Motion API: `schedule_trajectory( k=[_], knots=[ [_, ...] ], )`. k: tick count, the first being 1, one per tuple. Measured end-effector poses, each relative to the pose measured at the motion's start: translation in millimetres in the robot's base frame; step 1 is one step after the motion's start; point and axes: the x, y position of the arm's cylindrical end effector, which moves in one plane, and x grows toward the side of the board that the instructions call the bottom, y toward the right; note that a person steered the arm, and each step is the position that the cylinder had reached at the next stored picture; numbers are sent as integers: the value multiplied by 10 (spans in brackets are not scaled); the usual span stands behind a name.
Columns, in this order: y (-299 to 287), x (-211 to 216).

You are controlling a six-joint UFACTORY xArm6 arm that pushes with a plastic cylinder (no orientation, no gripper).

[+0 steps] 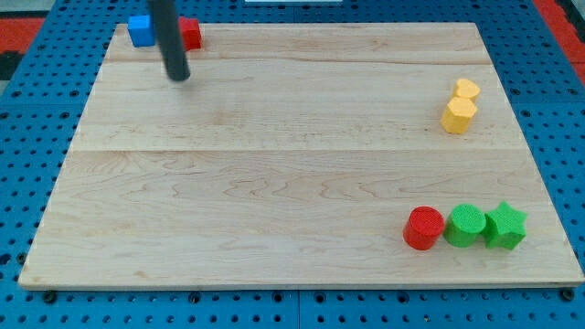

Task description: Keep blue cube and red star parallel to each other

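Note:
A blue cube (pixel 141 30) sits at the board's top left corner. A red block (pixel 189 33), partly hidden by the rod so its shape is unclear, sits just to its right at the same height in the view. My dark rod comes down between them, and my tip (pixel 178 76) rests on the board just below the two blocks, a little below the red one's left edge. The tip touches neither block.
The wooden board (pixel 292 174) lies on a blue pegboard. Two yellow blocks (pixel 461 106) sit touching at the right. A red cylinder (pixel 424 228), a green cylinder (pixel 466 225) and a green star (pixel 505 226) stand in a row at the bottom right.

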Motion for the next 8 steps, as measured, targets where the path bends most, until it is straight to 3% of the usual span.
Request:
schedule_trajectory(
  k=[1, 2, 5, 8],
  knots=[
    [3, 135],
    [-171, -46],
    [-1361, -1096],
    [-1145, -1520]
  ],
)
